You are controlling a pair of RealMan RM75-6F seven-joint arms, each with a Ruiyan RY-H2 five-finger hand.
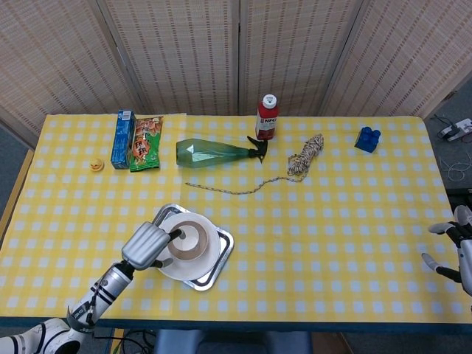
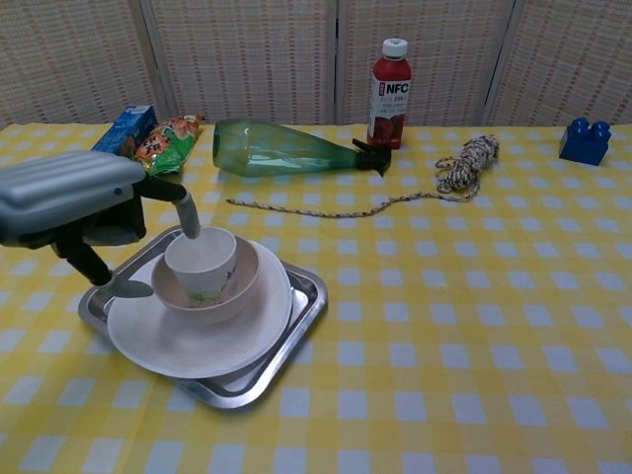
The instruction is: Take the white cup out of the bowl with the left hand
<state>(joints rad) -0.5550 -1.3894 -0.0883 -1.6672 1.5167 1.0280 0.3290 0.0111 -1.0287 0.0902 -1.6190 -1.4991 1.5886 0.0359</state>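
Note:
A white cup (image 2: 201,260) (image 1: 188,237) stands upright inside a bowl (image 2: 233,292) (image 1: 175,249), which sits on a white plate (image 2: 197,336) (image 1: 209,253) in a metal tray (image 2: 292,331) (image 1: 223,246). My left hand (image 2: 77,203) (image 1: 147,246) hovers at the cup's left side, fingers spread. One fingertip (image 2: 190,225) reaches the cup's far-left rim and another finger (image 2: 123,287) lies low by the bowl's left side. It holds nothing. My right hand (image 1: 459,247) is at the table's right edge with its fingers apart and nothing in it; the chest view does not show it.
Across the back lie a blue box (image 1: 122,138), a snack bag (image 1: 145,144), a green bottle (image 1: 214,153) on its side, a red juice bottle (image 1: 266,116), a coiled rope (image 1: 306,157) with a long tail, a blue block (image 1: 366,139) and a small yellow toy (image 1: 96,164).

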